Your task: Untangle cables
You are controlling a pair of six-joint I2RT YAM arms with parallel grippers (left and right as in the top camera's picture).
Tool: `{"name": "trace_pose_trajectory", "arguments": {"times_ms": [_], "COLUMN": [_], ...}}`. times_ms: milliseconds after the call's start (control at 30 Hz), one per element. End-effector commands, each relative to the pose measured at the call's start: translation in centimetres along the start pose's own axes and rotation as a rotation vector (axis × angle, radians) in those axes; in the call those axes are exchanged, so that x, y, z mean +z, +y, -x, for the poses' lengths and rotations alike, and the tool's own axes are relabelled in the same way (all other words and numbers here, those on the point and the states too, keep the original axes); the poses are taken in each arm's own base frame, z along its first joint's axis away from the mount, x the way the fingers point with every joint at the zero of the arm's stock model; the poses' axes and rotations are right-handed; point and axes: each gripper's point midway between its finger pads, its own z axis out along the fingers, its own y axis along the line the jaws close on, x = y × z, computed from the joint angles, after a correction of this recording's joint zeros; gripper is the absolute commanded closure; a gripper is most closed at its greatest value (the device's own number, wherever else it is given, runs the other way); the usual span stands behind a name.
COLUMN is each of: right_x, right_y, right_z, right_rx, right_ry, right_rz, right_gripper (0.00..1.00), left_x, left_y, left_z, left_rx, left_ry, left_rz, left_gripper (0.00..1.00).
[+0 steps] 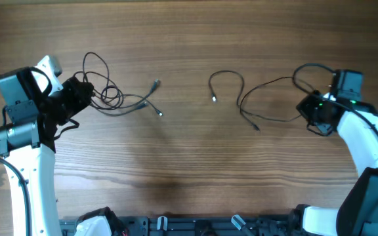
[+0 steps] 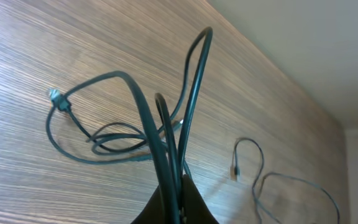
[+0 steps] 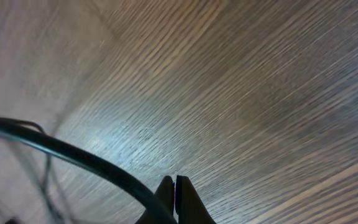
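The cables (image 1: 119, 99) lie in two lots: a knotted bundle (image 2: 140, 107) at the overhead view's upper left, and a long cable (image 1: 268, 84) snaking across the upper right. The left gripper (image 2: 174, 198) is clamped on several bundle strands, likely to lift the loops apart. The right gripper (image 3: 175, 191), fingers together, seems to pinch the long cable, keeping it well apart over the table (image 1: 189, 170).

Brown wood-grain counter (image 1: 189, 170), grain running lengthwise; plain pale wall (image 2: 303, 37) past its far edge.
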Motion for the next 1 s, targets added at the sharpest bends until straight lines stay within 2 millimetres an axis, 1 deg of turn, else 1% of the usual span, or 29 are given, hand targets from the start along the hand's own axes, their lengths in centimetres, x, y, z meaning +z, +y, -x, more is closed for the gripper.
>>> {"name": "trace_pose_trajectory", "arguments": {"times_ms": [0, 33, 67, 133, 200, 267, 300, 367, 467, 533, 667, 700, 767, 867, 933, 967], "right_x": [-1.1, -1.5, -2.2, -3.0, -3.6, -3.6, -3.6, -3.8, -4.9, -5.8, -8.8, -9.4, -11.4, -14.4, -16.4, -18.0], "right_y": [4.9, 6.1, 7.8, 9.6, 10.9, 11.1, 11.0, 10.7, 10.3, 9.3, 6.5, 5.9, 3.9, 1.2, -0.7, -1.9], "right_z": [-1.5, -1.8, -2.4, -3.4, -4.2, -4.2, -3.8, -2.9, -1.3, 0.5, 4.9, 5.7, 8.0, 10.9, 12.4, 13.5], "right_rx": [-0.128, -0.177, -0.245, -0.324, -0.410, -0.445, -0.446, -0.445, -0.489, -0.491, -0.472, -0.467, -0.448, -0.402, -0.316, -0.252], "right_ry": [0.100, 0.113, 0.130, 0.151, 0.155, 0.135, 0.119, 0.088, 0.045, 0.003, -0.127, -0.155, -0.241, -0.355, -0.425, -0.466], "right_rz": [0.298, 0.367, 0.462, 0.563, 0.626, 0.612, 0.588, 0.531, 0.430, 0.302, 0.003, -0.054, -0.222, -0.418, -0.513, -0.554], "right_gripper": [0.96, 0.96, 0.96, 0.96, 0.96, 0.96, 0.96, 0.96, 0.96, 0.96, 0.96, 0.96, 0.96, 0.96, 0.96, 0.96], "left_x": [-1.0, -1.0, -1.0, -0.8, -0.5, -0.2, 0.0, 0.6, 1.7, 2.6, 4.6, 5.1, 6.1, 7.5, 8.0, 8.4], "left_y": [-3.7, -4.2, -4.7, -5.3, -6.3, -6.8, -7.0, -7.1, -7.0, -7.3, -8.2, -8.6, -9.2, -9.5, -9.9, -10.2], "left_z": [-0.6, -0.8, -1.0, -1.5, -2.4, -3.0, -3.5, -4.4, -5.7, -6.7, -8.8, -9.4, -10.7, -12.4, -13.5, -14.3], "left_rx": [0.043, 0.047, 0.053, 0.068, 0.120, 0.146, 0.162, 0.175, 0.195, 0.217, 0.285, 0.303, 0.339, 0.382, 0.401, 0.415], "left_ry": [0.039, 0.048, 0.060, 0.077, 0.100, 0.117, 0.128, 0.153, 0.199, 0.231, 0.289, 0.304, 0.334, 0.375, 0.407, 0.429], "left_rz": [-0.194, -0.216, -0.239, -0.253, -0.272, -0.276, -0.280, -0.260, -0.212, -0.196, -0.166, -0.167, -0.162, -0.136, -0.139, -0.145], "left_gripper": [0.96, 0.96, 0.96, 0.96, 0.96, 0.96, 0.96, 0.96, 0.96, 0.96, 0.96, 0.96, 0.96, 0.96, 0.96, 0.96]}}
